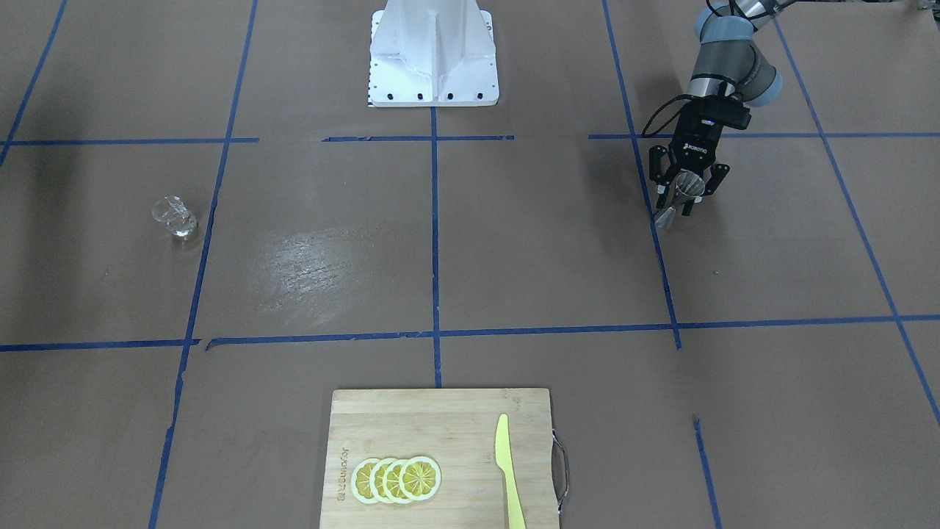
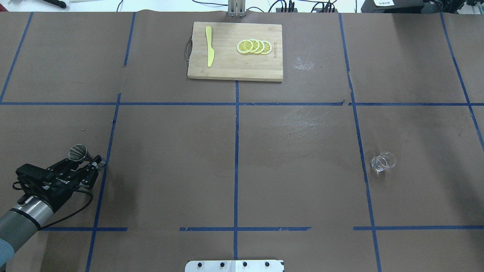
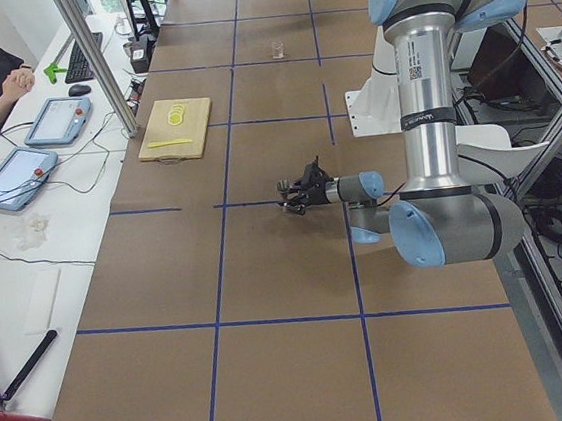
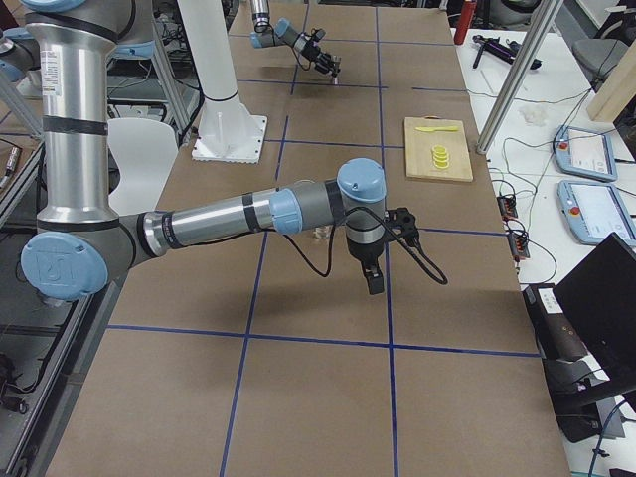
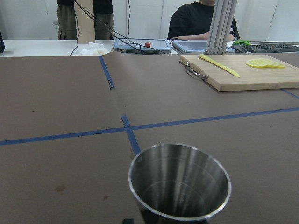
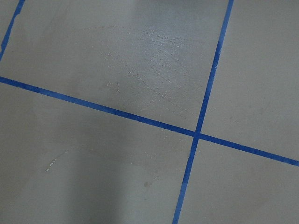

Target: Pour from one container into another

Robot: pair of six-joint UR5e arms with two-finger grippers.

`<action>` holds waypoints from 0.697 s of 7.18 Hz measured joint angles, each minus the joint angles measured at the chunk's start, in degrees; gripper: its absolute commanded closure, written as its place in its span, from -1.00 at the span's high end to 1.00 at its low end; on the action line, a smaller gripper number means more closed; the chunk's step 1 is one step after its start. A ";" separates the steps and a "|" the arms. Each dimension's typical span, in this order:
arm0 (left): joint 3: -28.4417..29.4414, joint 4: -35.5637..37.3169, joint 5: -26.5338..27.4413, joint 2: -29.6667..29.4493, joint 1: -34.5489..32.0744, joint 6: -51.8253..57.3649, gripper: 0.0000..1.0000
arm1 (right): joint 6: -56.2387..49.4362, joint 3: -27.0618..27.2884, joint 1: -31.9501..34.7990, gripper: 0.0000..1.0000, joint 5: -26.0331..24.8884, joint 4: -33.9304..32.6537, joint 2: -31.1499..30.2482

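While the glass cup (image 1: 175,217) stands far off, the left claw (image 1: 681,202) holds the tilted jigger (image 2: 78,152); the right claw (image 4: 373,278) is empty.

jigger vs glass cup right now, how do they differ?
The jigger is opaque steel, hourglass-shaped; the glass cup is clear and rounded. The jigger sits between the left gripper's fingers; the glass cup stands ungripped on the table. The jigger is on the robot's left side, the glass cup on its right. Both are small open vessels.
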 measured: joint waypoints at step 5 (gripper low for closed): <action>-1.25 -0.63 -0.15 0.24 -0.07 0.23 -1.00 | 0.04 0.08 0.15 1.00 0.00 0.00 -0.05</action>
